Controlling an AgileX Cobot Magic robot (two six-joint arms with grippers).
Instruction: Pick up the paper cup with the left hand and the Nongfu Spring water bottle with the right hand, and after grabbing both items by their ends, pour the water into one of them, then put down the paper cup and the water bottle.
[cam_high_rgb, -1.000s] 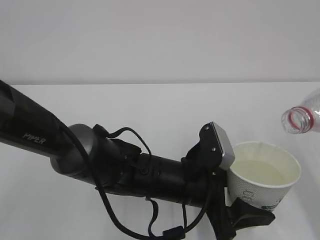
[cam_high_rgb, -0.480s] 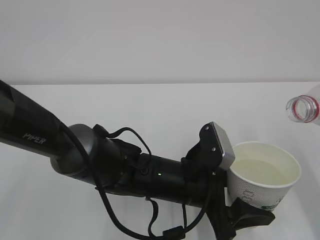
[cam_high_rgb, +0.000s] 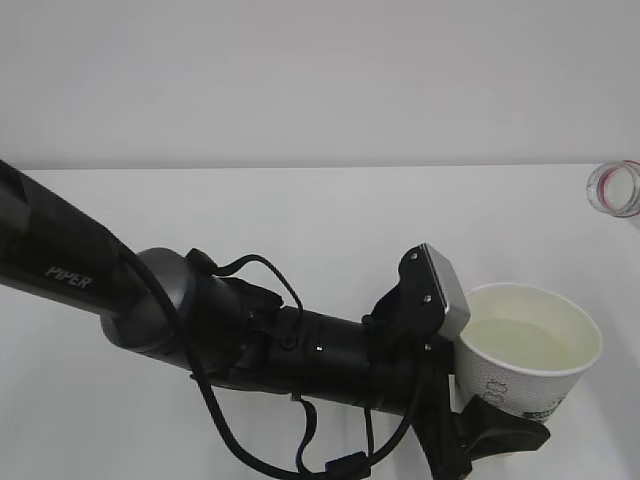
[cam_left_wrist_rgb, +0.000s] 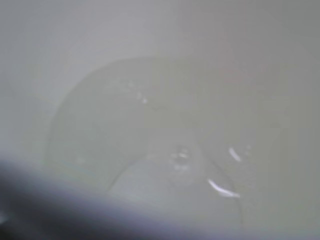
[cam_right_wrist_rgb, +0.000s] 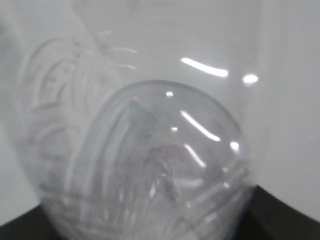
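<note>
Tabletop (cam_high_rgb: 330, 215) white, matte, bare around arm; plain pale wall behind. Nearest: left hand (cam_high_rgb: 490, 425) w/ jaws pinching paper cup (cam_high_rgb: 525, 365) low on its side, cup upright at lower right, water (cam_high_rgb: 520, 345) inside. Farther back, Nongfu Spring water bottle (cam_high_rgb: 615, 188) mouth w/ red ring at right edge, well apart from cup. Right hand (cam_right_wrist_rgb: 280, 215) clamps bottle's base end, seen close in wrist view.

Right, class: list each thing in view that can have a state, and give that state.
paper cup: upright, held, water inside.
water bottle: uncapped, only its mouth shows at the right edge, clear of the cup.
left hand: closed on the cup.
right hand: holds the bottle; fingers barely seen.
</note>
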